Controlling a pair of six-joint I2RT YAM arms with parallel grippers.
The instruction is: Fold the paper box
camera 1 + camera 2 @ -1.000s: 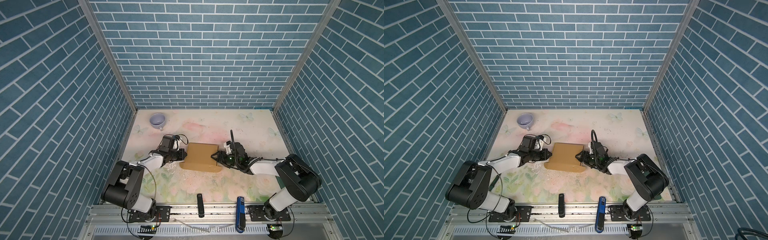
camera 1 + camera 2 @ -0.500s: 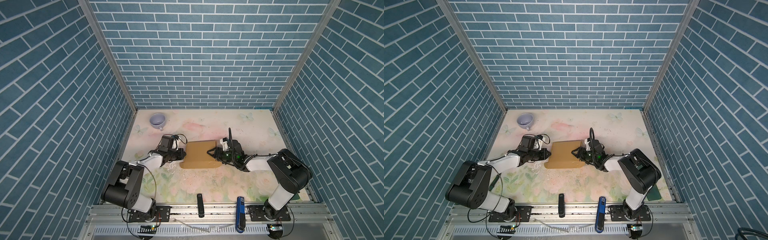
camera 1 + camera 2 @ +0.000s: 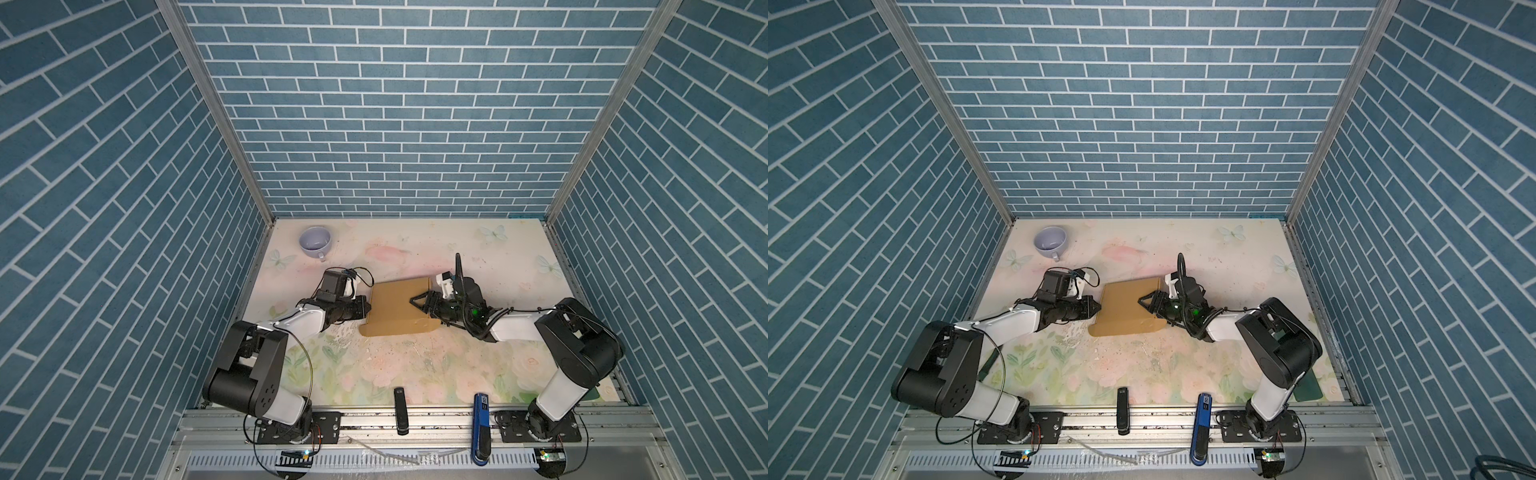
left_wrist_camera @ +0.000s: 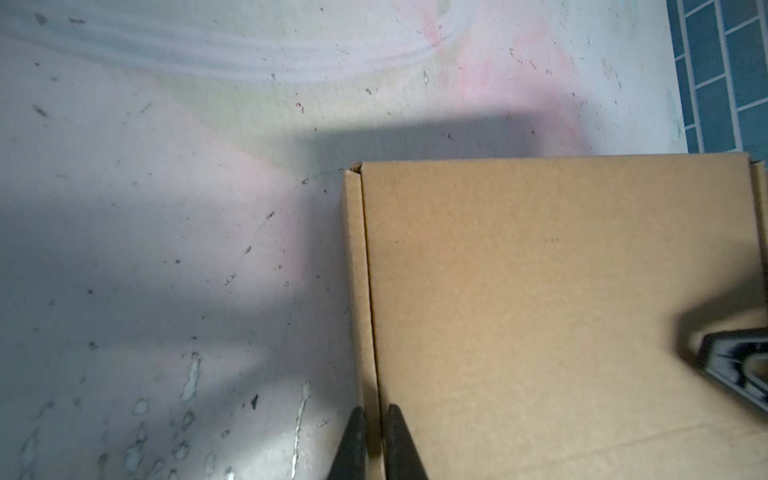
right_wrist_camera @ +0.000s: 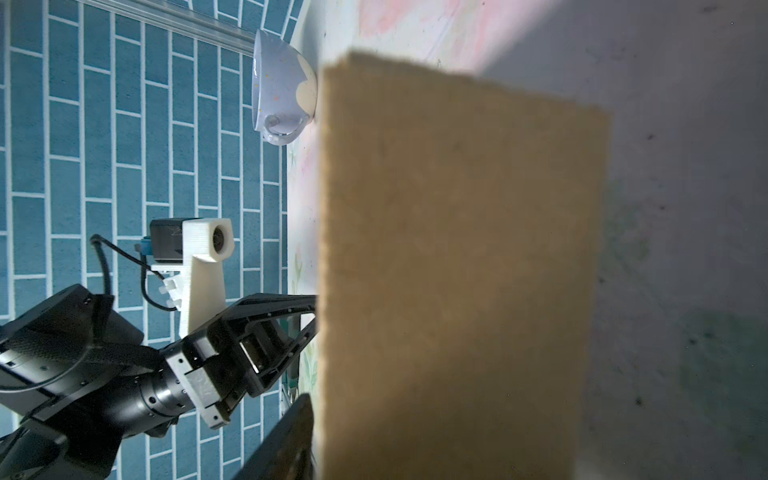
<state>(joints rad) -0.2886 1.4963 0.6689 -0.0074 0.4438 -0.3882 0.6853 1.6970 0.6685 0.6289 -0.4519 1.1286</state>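
Paper box (image 3: 397, 307), plain tan cardboard with its lid panel lying flat on top, sits near the middle of a pale flowered table (image 3: 415, 374) and is seen from above in both top views. Nearest the viewer, well in front of the box, a black bar (image 3: 400, 409) lies across the metal front rail (image 3: 374, 432). A blue bar (image 3: 481, 419) lies across the same rail, further to the box's right. A lip of cardboard juts out along the box's near edge. At the box's left edge, the left gripper (image 3: 367, 309) has its two dark fingertips (image 4: 355, 440) pressed nearly together, pinching the thin side wall where it meets the lid. At the box's right side, the right gripper (image 3: 415, 300) lies turned on its side with one finger (image 4: 733, 365) resting on the lid. Its partner is hidden behind blurred cardboard in the right wrist view, so it cannot be told whether the gripper clamps the box or simply stands spread. Far behind the box, to its left, a lilac cup (image 3: 316, 243) stands upright near the blue brick back wall (image 3: 395, 124).
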